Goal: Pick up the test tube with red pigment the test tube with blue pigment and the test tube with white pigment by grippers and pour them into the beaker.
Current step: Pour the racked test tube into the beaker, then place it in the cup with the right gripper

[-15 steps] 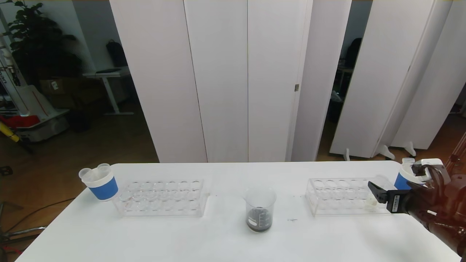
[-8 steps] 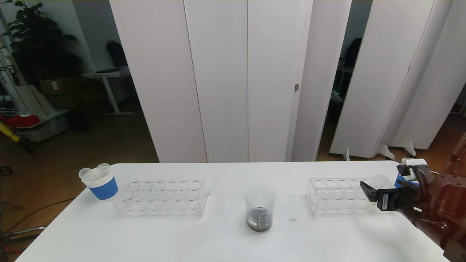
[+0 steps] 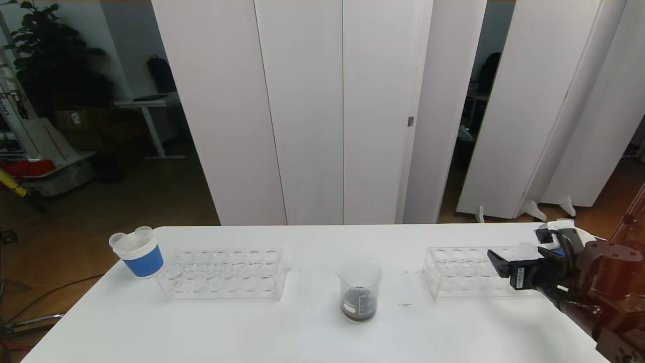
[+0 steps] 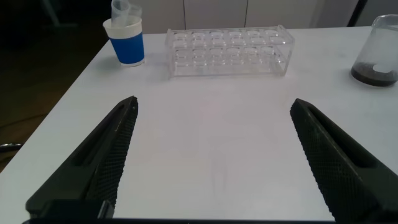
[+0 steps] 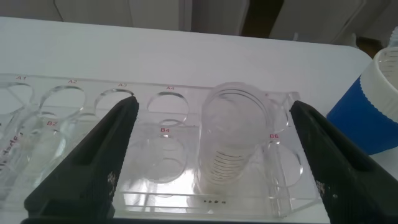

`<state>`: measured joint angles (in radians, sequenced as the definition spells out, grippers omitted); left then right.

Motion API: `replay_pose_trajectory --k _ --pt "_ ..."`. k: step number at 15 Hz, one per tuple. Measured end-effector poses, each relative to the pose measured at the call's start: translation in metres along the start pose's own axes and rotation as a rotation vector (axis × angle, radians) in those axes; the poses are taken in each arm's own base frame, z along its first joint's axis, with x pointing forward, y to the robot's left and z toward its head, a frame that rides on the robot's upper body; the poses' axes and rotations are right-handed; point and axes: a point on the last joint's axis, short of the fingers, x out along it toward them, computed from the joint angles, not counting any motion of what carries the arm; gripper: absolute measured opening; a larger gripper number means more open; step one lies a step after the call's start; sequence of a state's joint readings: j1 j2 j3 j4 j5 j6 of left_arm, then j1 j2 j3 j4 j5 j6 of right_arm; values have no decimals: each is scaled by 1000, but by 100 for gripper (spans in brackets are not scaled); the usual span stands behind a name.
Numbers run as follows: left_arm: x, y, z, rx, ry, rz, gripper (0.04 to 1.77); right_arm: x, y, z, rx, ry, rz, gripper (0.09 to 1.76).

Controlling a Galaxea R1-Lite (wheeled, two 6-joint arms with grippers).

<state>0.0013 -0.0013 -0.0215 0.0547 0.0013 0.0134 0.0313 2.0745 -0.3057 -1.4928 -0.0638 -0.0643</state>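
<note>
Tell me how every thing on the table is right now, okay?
beaker: upright, dark liquid at the bottom.
left rack: holes empty.
right rack: one clear tube standing in it, looks empty.
left cup: upright, clear tubes poking out.
right cup: upright beside the right rack.
right gripper: open, fingers either side of the tube, not touching.
left gripper: open, holding nothing, over bare table.

Setting: makeshift chemistry lab station inside an office-type room. Evidence: white surface [image 3: 302,333] carrying two clear plastic test-tube racks [image 3: 224,274] [image 3: 466,272], a glass beaker [image 3: 359,290] with printed measuring marks, a blue-and-white paper cup [image 3: 138,252]; white folding partition panels [image 3: 312,111]; a desk [image 3: 146,108] and potted plant [image 3: 48,55] behind.
</note>
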Motion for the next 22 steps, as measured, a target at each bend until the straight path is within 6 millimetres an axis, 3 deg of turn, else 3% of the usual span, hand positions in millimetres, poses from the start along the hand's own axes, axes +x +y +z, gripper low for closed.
replay_pose_trajectory --k 11,12,14,15,16,17,22 --pt "0 0 0 0 0 0 175 8 8 -4 -4 -12 22 170" --pt "0 0 0 0 0 0 175 9 8 -4 -2 -18 24 151" --pt "0 0 0 0 0 0 175 10 8 -4 3 -26 16 72" --pt "0 0 0 0 0 -1 175 10 8 -5 4 -25 15 49" --pt "0 0 0 0 1 0 175 11 9 -5 3 -23 17 56" --pt "0 0 0 0 0 0 175 11 10 -6 3 -21 24 76" --pt "0 0 0 0 0 0 175 12 11 -7 3 -16 29 77"
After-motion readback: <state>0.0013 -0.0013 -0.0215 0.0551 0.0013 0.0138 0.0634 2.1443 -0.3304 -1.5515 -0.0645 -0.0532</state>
